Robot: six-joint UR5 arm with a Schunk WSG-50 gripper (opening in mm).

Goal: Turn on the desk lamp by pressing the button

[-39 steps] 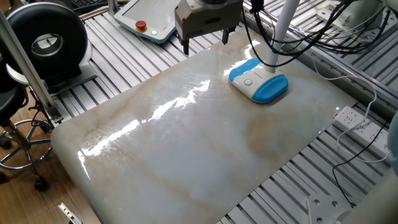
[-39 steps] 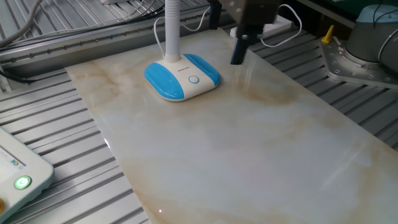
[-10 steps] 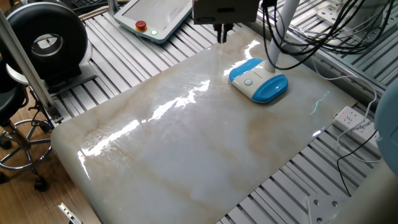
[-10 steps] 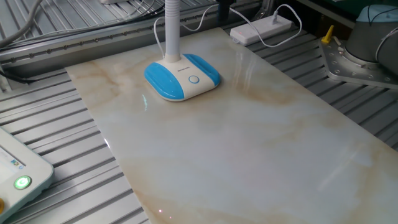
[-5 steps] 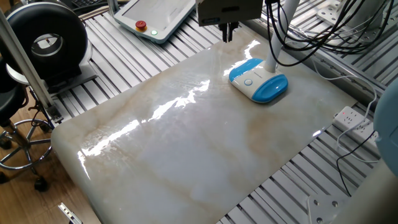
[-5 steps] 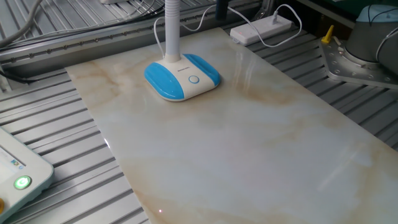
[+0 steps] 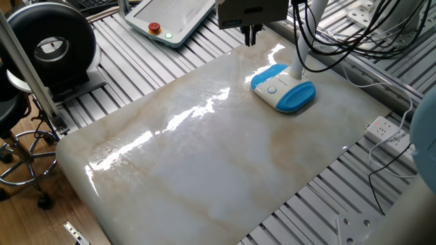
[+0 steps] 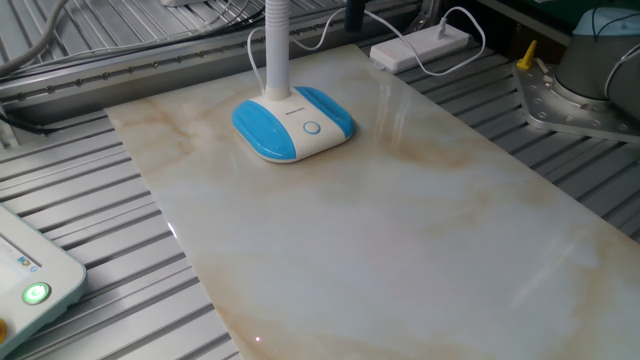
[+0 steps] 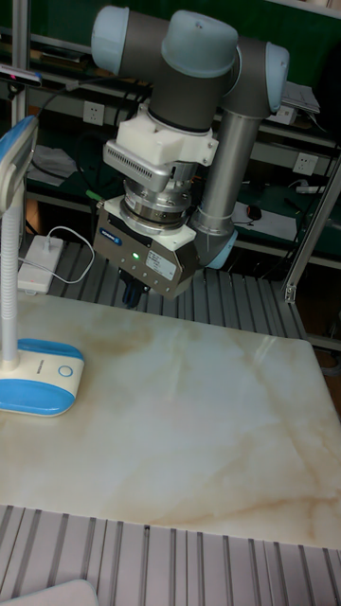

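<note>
The desk lamp stands near a corner of the marble table; its oval base [image 7: 283, 88] [image 8: 293, 123] [image 9: 38, 377] is white in the middle with blue ends. The small round button [image 7: 272, 89] [image 8: 312, 127] [image 9: 65, 370] sits on the white middle, uncovered. A slim white neck [image 8: 277, 50] rises from the base. My gripper [image 7: 252, 34] [image 9: 131, 290] hangs above the table's edge beside the lamp, clear of the base and higher than it. Its dark fingers are pressed together with nothing between them. The other fixed view shows only a dark tip [image 8: 354, 14] at the top edge.
A white pendant with a red button [image 7: 167, 17] lies on the slatted frame past the table. A power strip [image 8: 420, 42] with a cord lies by the lamp's corner. Black cables [image 7: 340, 41] hang around the lamp's neck.
The fingers stood wide open 3.9 s ago and are now shut. Over the last second the gripper has drifted slightly toward the lamp, and it barely moved in the last half second.
</note>
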